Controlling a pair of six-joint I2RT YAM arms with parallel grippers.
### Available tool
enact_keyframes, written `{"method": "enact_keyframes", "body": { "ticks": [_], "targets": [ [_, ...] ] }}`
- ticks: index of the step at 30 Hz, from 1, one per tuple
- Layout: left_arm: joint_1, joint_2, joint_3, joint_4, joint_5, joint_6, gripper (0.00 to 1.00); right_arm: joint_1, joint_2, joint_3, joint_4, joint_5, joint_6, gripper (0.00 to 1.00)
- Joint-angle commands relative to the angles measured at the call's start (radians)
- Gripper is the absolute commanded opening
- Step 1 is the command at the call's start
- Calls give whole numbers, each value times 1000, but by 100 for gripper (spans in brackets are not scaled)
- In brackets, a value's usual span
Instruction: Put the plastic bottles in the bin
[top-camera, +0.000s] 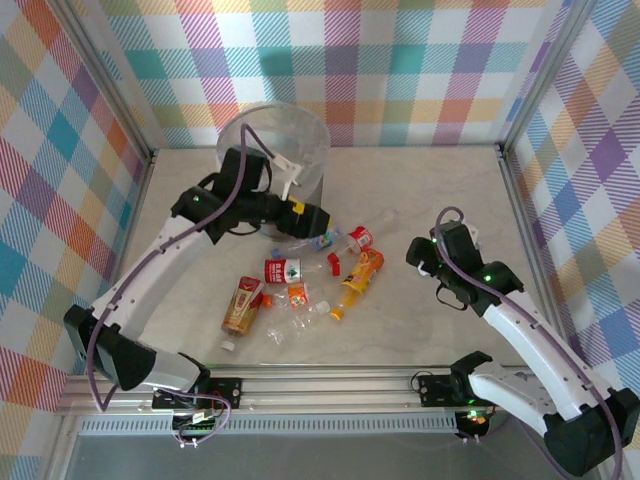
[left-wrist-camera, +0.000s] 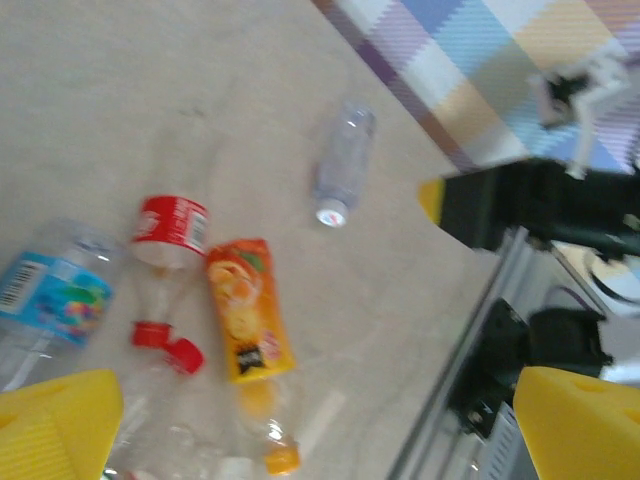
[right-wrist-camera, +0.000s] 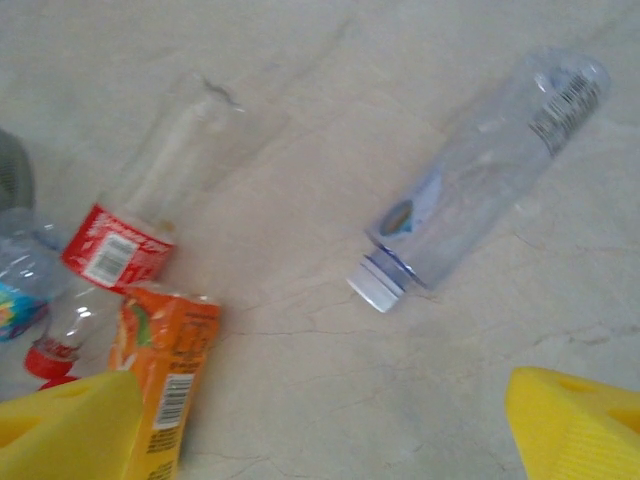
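The right end effector (right-wrist-camera: 320, 430) holds its yellow fingers (right-wrist-camera: 60, 430) wide apart and empty, well above the worktop (right-wrist-camera: 300, 340), near a clear bottle (right-wrist-camera: 470, 170) lying alone on its side. To grab it well, it should line up across the bottle's middle, come down, then squeeze. The left end effector (left-wrist-camera: 320, 430) is open and empty too, above the other bottles (top-camera: 283, 270) and near the bin (top-camera: 315, 150) at the back; I cannot tell if any bottle is inside.
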Motion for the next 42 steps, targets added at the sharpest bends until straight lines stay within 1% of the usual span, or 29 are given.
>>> {"method": "enact_keyframes", "body": {
  "ticks": [1, 3, 6, 9, 11, 14, 18, 24, 29, 31, 36, 42],
  "targets": [
    [-31, -55, -73, 130, 59, -60, 100, -86, 36, -54, 27, -110, 42, 90],
    [-56, -61, -109, 178, 75, -81, 100, -142, 62, -85, 75, -171, 49, 87],
    [-87, -53, -135, 231, 104, -99, 100, -192, 119, -112, 138, -223, 62, 85],
    [-105, -45, -167, 313, 127, -129, 100, -199, 162, -109, 182, -222, 73, 85],
    [-122, -34, -187, 355, 140, -138, 100, -225, 204, -120, 222, -245, 84, 85],
    [-148, -13, -197, 364, 137, -136, 100, -244, 265, -114, 256, -259, 91, 85],
    [-175, -13, -213, 363, 94, -122, 100, -252, 321, -108, 297, -233, 98, 83],
    [-198, -38, -235, 350, -13, -78, 100, -274, 397, -104, 344, -214, 105, 81],
    [-202, -68, -282, 415, -82, -93, 100, -307, 463, -89, 373, -217, 104, 79],
    [-202, -73, -292, 449, -98, -101, 100, -315, 482, -85, 379, -219, 105, 77],
    [-202, -54, -290, 444, -110, -103, 100, -316, 534, -76, 403, -226, 90, 72],
    [-204, -17, -282, 433, -89, -112, 100, -316, 574, -61, 401, -192, 62, 69]
  ]
}}
